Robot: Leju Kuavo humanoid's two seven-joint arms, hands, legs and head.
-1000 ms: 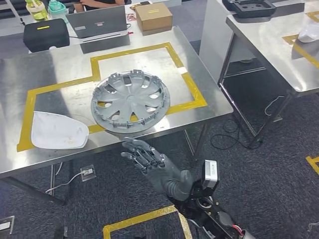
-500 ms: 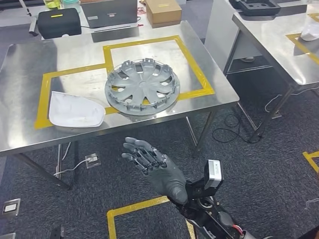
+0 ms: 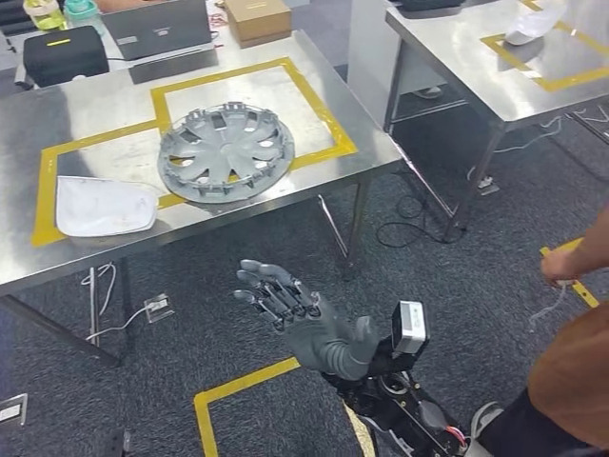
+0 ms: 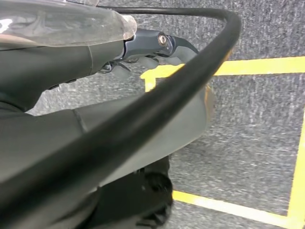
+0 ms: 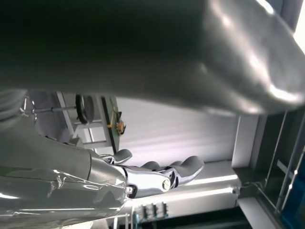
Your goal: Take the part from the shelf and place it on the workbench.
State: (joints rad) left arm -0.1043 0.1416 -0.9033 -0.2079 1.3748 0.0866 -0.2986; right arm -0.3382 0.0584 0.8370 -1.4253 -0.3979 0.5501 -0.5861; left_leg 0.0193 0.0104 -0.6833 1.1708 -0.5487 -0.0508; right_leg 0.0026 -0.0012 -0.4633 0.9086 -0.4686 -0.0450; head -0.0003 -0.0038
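On the tabletop (image 3: 215, 200) in the head view, the part (image 3: 225, 152), a grey wheel cover, lies flat inside the yellow tape outline (image 3: 316, 105), with a white cloth-like piece (image 3: 104, 206) just beside it and a laptop (image 3: 162, 27), a black case (image 3: 61, 52) and a cardboard box (image 3: 256, 17) well beyond it at the far edge. Nearer than the part, and clear of the tabletop's front edge, the right hand (image 3: 302, 314) hovers palm-up over the carpet, fingers spread and holding nothing. A person (image 3: 567, 371) stands well off to the side of the part, an arm reaching toward a cable on the floor. In the left wrist view, the left hand (image 4: 151, 47) hangs over carpet with yellow floor tape (image 4: 259, 67); its fingers are mostly hidden, so I cannot tell whether it is released or clenched. In the right wrist view, the right hand (image 5: 151, 176) shows its fingers extended and apart, nothing in them. The part appears delivered, so the risks now lie in moving off: the outstretched right arm could clip the tabletop's edge and jolt the part, or the robot could stray toward the nearby person or snag the floor cables.
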